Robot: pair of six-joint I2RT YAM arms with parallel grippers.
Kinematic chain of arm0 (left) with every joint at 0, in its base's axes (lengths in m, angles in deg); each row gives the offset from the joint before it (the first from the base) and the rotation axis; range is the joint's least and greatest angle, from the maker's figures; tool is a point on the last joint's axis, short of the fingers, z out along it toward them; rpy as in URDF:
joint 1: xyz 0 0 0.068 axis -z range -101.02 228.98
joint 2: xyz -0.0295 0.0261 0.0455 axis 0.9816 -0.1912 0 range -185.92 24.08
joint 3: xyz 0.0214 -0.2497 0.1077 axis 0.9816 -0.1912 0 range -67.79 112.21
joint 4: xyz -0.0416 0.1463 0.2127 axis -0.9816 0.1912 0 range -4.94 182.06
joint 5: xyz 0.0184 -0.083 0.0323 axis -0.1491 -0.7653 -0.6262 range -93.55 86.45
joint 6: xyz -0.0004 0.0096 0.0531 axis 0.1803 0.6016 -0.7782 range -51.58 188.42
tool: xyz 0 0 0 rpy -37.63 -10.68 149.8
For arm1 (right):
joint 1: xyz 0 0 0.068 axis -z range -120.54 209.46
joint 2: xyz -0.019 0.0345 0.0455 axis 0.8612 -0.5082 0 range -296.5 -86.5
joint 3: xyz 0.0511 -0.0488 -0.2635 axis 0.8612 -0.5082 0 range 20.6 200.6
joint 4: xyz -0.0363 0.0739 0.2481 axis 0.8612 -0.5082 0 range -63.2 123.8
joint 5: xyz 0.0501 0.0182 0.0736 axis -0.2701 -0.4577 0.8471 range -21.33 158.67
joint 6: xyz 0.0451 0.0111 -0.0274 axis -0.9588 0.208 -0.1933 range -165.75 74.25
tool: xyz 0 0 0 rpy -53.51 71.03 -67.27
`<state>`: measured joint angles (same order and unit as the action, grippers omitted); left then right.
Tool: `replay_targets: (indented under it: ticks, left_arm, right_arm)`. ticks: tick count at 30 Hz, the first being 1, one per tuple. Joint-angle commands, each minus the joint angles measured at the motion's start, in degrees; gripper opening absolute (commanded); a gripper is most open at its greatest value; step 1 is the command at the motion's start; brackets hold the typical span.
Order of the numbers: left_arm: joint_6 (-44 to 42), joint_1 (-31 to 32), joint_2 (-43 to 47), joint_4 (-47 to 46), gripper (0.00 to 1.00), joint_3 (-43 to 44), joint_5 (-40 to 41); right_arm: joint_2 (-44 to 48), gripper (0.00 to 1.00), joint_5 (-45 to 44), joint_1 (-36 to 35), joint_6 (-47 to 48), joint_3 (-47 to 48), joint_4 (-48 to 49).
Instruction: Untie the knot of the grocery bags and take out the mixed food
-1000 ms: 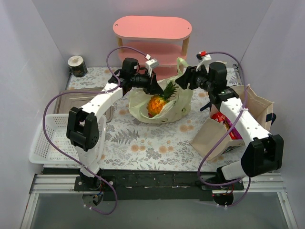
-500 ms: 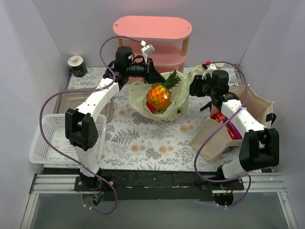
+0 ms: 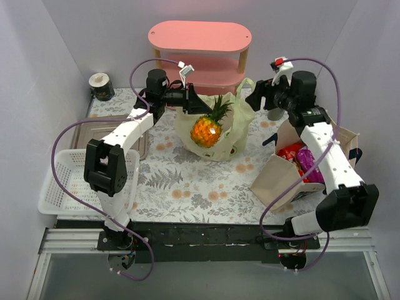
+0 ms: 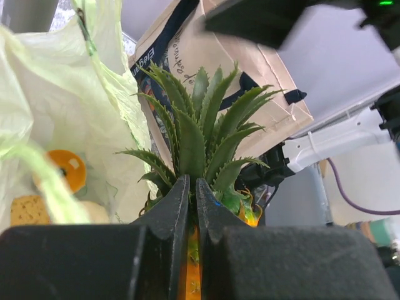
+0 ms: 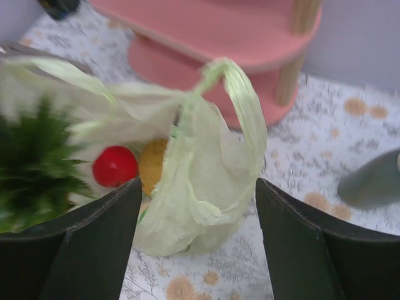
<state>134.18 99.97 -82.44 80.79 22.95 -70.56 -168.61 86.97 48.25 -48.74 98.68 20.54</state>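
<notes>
The pale yellow-green plastic bag stands open at the table's middle back, its handle loop loose and upright, with no knot showing. A small pineapple sticks out of it. My left gripper is shut on the pineapple, its leaves just beyond the jaws. Inside lie an orange, a pastry and a red fruit. My right gripper is open and empty, just right of the bag. The beige tote holds red and purple packets.
A pink shelf stands right behind the bag. A white mesh basket and a metal tray sit at the left, a dark can at the back left. A grey object lies near my right gripper.
My right gripper has let go of the bag's right side and drawn back to the right. The bag, stretched wide before, now stands narrower.
</notes>
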Motion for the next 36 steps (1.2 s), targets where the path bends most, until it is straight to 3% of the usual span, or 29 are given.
replay_targets:
  ticks: [1, 6, 9, 13, 14, 16, 17, 18, 21, 23, 27, 29, 36]
  left_arm:
    - [4.9, -0.9, 1.8, -6.0, 0.00, -0.7, -1.0]
    - [1.9, -1.0, 1.9, -2.7, 0.00, 10.3, 1.1]
    - [-4.1, -1.1, 3.1, 3.8, 0.00, 18.5, 8.6]
    - [-21.0, -1.0, 7.0, 15.9, 0.00, 22.6, 25.3]
    - [-23.4, -1.1, 8.8, 16.6, 0.00, 21.3, 35.3]
    - [-28.7, -1.2, 15.2, 16.5, 0.00, 15.6, 46.2]
    - [-34.8, -1.3, 17.4, 16.7, 0.00, 13.7, 51.4]
    - [-37.8, -1.7, 22.0, 17.4, 0.00, 9.2, 62.1]
    - [-50.8, -3.8, 28.9, 16.5, 0.00, 0.6, 79.8]
    - [-60.0, -6.5, 34.7, 18.0, 0.00, -6.6, 85.2]
    - [-69.3, -13.1, 39.9, 21.0, 0.00, -15.8, 100.3]
    - [-69.5, -17.0, 41.5, 22.3, 0.00, -19.3, 101.5]
    - [-74.1, -20.9, 46.5, 21.9, 0.00, -38.9, 105.9]
  right_arm:
    - [8.6, 0.83, 10.1, 0.3, 2.8, 3.9, 0.3]
    - [7.4, 0.84, 17.9, 0.2, 0.5, 6.0, 3.7]
    - [5.6, 0.83, 15.6, 0.1, -0.4, 5.2, 4.5]
    - [3.4, 0.82, 15.6, 0.1, -2.0, 4.7, 5.5]
    - [3.0, 0.82, 15.7, 0.1, -2.3, 4.6, 5.7]
    - [2.7, 0.82, 15.8, 0.2, -2.7, 4.2, 6.4]
    - [2.7, 0.81, 15.8, 0.1, -2.7, 3.9, 6.7]
    - [2.7, 0.81, 15.7, 0.2, -2.6, 3.2, 6.9]
    - [2.7, 0.81, 15.4, 0.3, -3.6, 0.8, 8.9]
    - [2.6, 0.81, 15.4, 0.3, -4.6, -0.3, 10.3]
    - [0.8, 0.80, 16.6, 0.2, -6.4, -1.6, 11.8]
    - [0.0, 0.79, 16.8, 0.2, -7.0, -1.3, 11.9]
    - [-4.8, 0.78, 18.6, -0.8, -7.0, 2.6, 9.7]
